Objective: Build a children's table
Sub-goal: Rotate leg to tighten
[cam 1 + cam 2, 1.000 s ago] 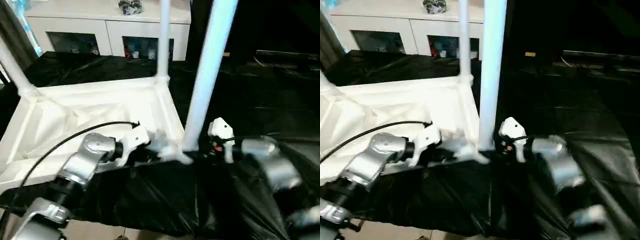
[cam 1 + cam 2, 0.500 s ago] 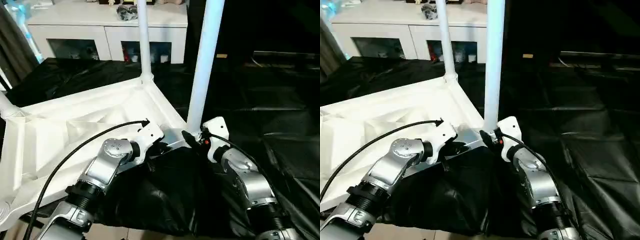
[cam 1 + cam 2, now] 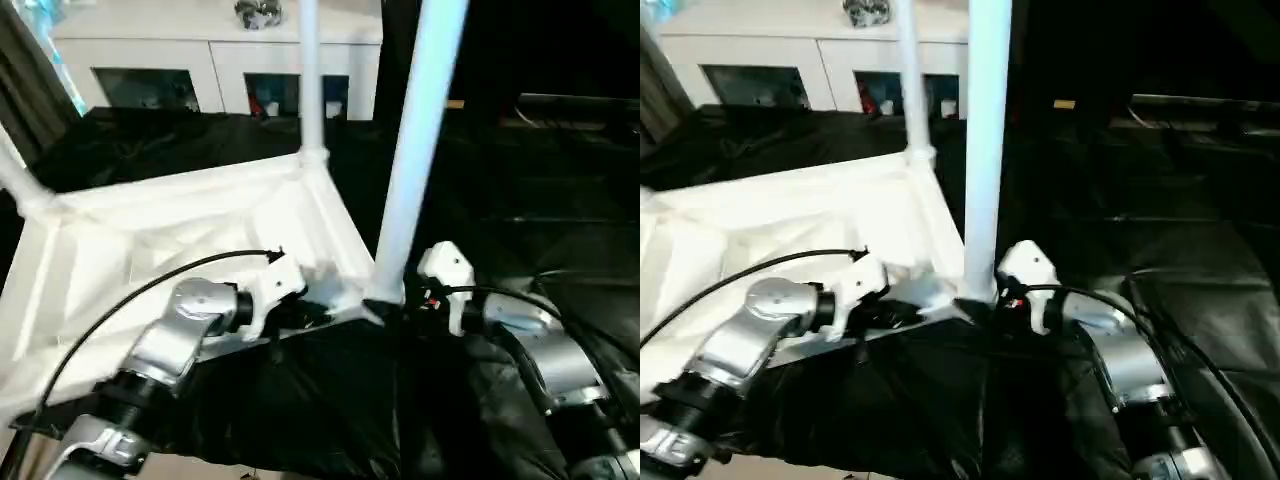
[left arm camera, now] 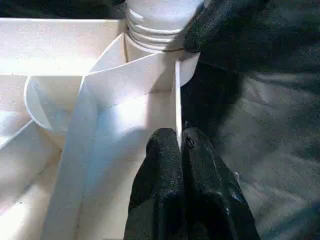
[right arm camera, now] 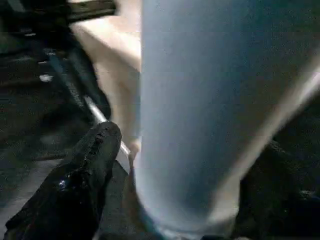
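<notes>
Tabletop (image 3: 150,250) lies underside up on black sheeting. Left end effector (image 4: 178,150) pinches the edge wall beside the near corner socket, likely to steady it. Right end effector (image 5: 165,165) straddles the upright leg (image 3: 415,150) at its base, fingers spread, not clamping.

The stereo head pair looks forward and down over both forearms. Each wrist camera sits very close (nearly touching), the left with the corner socket (image 4: 150,30) at 12 o'clock, the right with the upright leg through the middle.
</notes>
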